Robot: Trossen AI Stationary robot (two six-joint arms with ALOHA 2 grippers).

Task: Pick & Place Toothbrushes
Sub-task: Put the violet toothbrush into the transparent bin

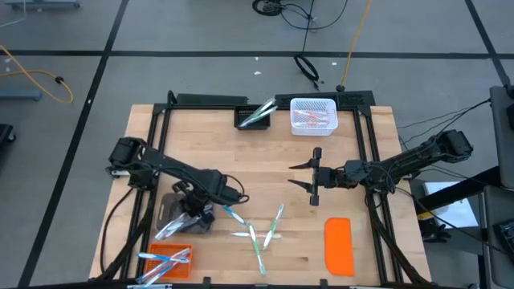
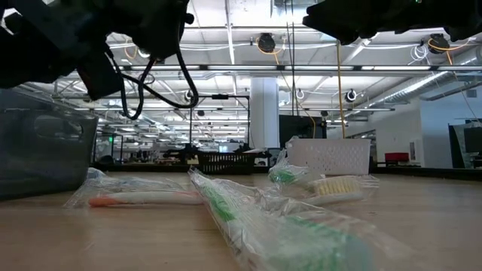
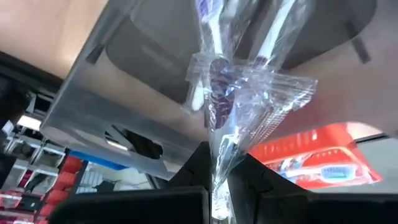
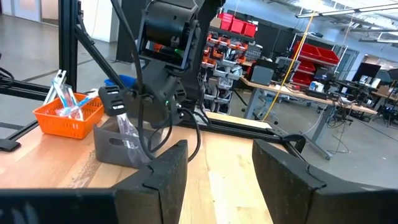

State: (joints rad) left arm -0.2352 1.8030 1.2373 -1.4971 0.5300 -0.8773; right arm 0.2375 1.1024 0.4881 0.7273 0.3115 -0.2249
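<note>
The left gripper (image 3: 219, 186) pinched a wrapped toothbrush (image 3: 239, 93) over the grey bin (image 1: 178, 210), its head blurred by plastic. The right gripper (image 1: 309, 181) waited spread at mid-table. Other toothbrushes (image 1: 259, 233) lay loose nearby.

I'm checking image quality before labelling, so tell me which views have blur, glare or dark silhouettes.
Low view: nearest wrapped toothbrush blurred, arms black silhouettes against bright ceiling lights. Left wrist view: glare on the wrapper of the toothbrush in the left gripper. Right wrist view: right gripper soft, open.
</note>
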